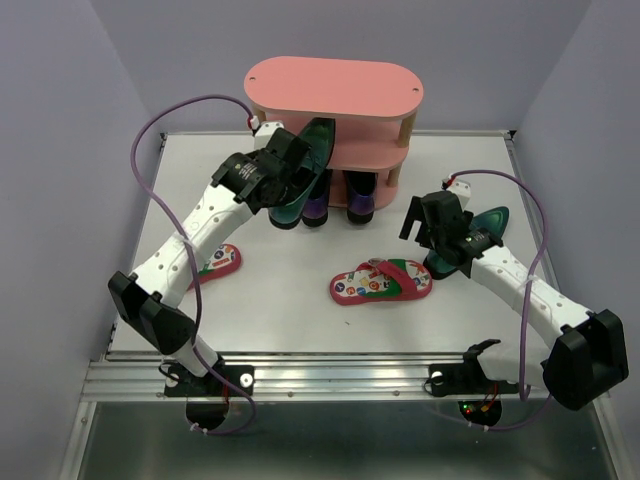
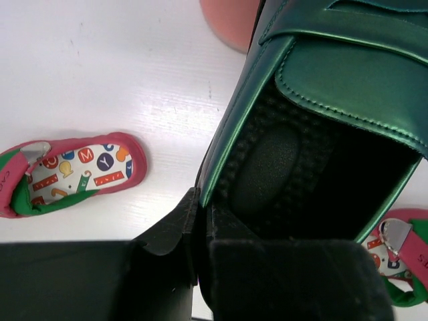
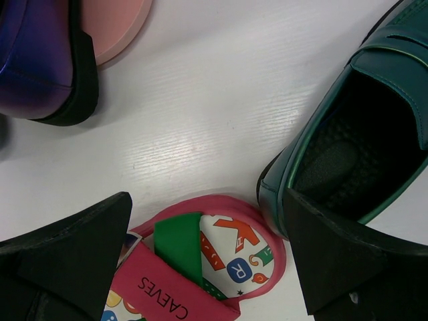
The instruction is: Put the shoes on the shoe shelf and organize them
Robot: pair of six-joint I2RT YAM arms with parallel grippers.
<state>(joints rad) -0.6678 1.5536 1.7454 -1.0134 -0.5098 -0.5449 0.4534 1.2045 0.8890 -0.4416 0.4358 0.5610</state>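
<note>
The pink three-tier shoe shelf (image 1: 335, 85) stands at the back. Two purple loafers (image 1: 318, 208) (image 1: 360, 203) stand on its bottom board. My left gripper (image 1: 285, 170) is shut on the side wall of a dark-green loafer (image 1: 319, 143), held tilted with its toe at the middle tier; in the left wrist view the gripper (image 2: 200, 200) pinches that loafer (image 2: 321, 87). My right gripper (image 1: 440, 245) is open and empty, over the end of a red flip-flop (image 1: 382, 282) and beside the second green loafer (image 1: 490, 222). In the right wrist view the gripper (image 3: 207, 207) straddles the flip-flop (image 3: 200, 267).
The other red flip-flop (image 1: 218, 263) lies on the white table under my left arm, and shows in the left wrist view (image 2: 67, 170). The right wrist view shows the green loafer (image 3: 361, 147), a purple loafer heel (image 3: 40, 60) and the shelf base (image 3: 114, 27).
</note>
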